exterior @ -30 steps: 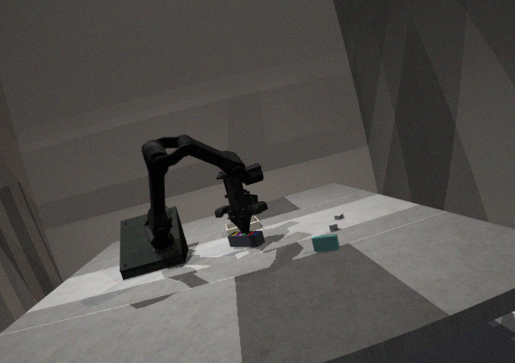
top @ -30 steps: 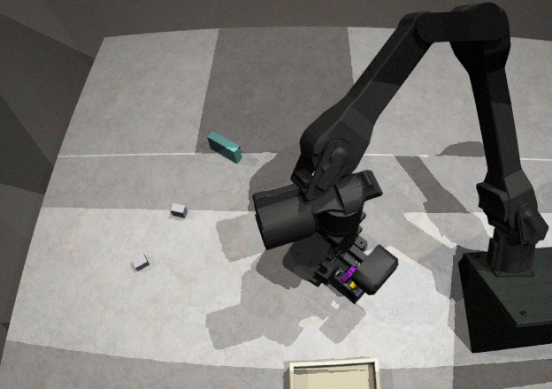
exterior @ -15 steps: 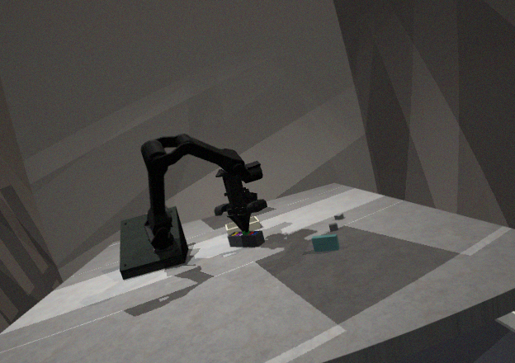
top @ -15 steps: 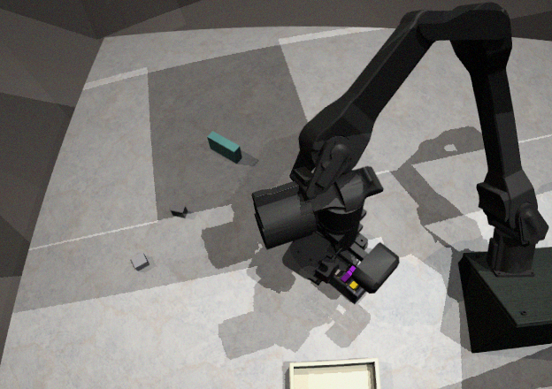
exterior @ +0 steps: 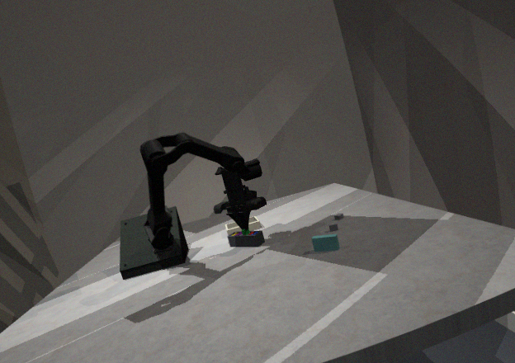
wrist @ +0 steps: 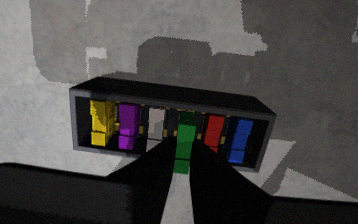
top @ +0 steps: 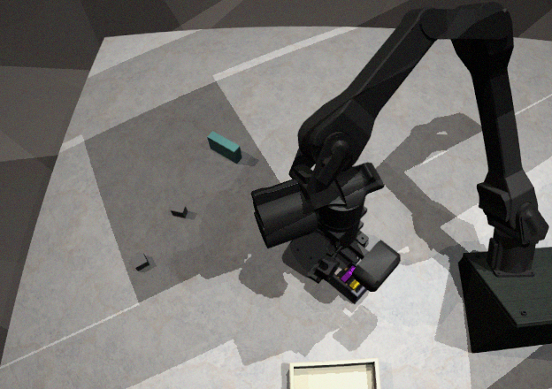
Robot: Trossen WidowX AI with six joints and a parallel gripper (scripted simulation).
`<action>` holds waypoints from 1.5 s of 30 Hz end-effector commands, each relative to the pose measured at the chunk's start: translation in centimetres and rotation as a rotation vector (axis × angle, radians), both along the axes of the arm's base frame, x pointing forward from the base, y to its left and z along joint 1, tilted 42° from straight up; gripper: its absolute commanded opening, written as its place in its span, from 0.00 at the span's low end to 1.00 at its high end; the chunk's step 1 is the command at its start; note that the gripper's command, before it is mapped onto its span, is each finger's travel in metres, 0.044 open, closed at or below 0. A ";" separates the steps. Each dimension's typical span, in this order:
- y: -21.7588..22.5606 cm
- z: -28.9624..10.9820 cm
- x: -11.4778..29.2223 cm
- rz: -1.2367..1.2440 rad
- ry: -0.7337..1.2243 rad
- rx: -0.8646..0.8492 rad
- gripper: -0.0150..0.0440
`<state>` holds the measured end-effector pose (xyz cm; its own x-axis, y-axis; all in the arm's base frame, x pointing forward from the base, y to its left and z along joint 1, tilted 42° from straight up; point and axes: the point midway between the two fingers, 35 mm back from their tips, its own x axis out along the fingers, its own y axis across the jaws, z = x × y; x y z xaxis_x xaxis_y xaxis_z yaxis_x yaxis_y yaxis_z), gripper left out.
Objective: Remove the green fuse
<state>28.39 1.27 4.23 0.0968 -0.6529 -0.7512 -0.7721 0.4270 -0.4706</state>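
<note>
My gripper (wrist: 183, 145) (exterior: 245, 228) is shut on the green fuse (wrist: 185, 142) (exterior: 245, 232). The fuse stands higher than its neighbours over its place in the dark fuse block (wrist: 73, 120) (exterior: 245, 241) (top: 344, 293). Whether its lower end is clear of the block cannot be seen. The white fuse (wrist: 156, 120) is close to the left finger and the red fuse (wrist: 214, 131) close to the right one in the wrist view. The cream tray (top: 377, 377) lies at the bottom edge of the top view, apart from the block.
The purple fuse (wrist: 129, 120), yellow fuse (wrist: 100, 122) and blue fuse (wrist: 241, 140) sit in the block. A teal box (top: 223, 148) (exterior: 325, 242) and two small dark pieces (top: 179, 212) (top: 142, 263) stand away from the arm. Shadows cross the table.
</note>
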 end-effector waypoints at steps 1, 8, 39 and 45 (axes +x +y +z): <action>0.2 0.2 0.0 -0.003 -0.004 0.005 0.25; 0.4 0.4 0.0 -0.003 -0.003 0.004 0.25; 1.4 1.6 -0.2 -0.001 -0.002 0.002 0.25; 2.0 2.3 -0.3 -0.001 -0.002 0.003 0.25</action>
<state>28.03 2.87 6.16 0.0942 -0.6556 -0.7492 -0.7741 0.4250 -0.4692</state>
